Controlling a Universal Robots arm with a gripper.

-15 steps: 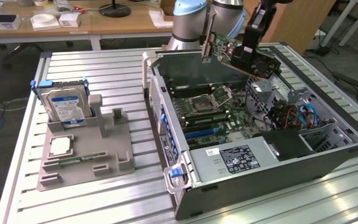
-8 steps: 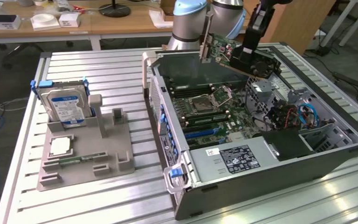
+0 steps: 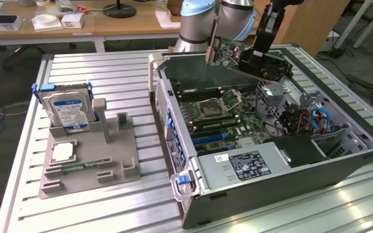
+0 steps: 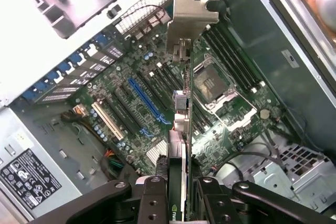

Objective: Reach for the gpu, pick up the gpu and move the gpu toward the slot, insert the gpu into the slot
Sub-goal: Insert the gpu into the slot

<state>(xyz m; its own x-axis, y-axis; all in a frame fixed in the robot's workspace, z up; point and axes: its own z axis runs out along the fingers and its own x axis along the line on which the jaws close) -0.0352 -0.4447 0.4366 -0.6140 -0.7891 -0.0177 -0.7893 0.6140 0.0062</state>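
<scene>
Gripping the gpu (image 3: 228,53) edge-on, with fingers (image 4: 153,203) pinched narrow on both faces at the fan end, gripper (image 4: 178,195) clamped on the card. Hanging clear above the open PC case (image 3: 271,191), roughly 1 o'clock from the CPU socket (image 3: 211,104) in the exterior view. Silver bracket (image 4: 191,14) out front over the motherboard (image 4: 121,114). Not seated in the blue PCIe slot (image 4: 149,103) yet.

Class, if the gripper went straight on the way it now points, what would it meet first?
Shut on the gpu, the gripper points at the motherboard; the card would likely touch it first, near the processor socket. Depth is unclear.
</scene>
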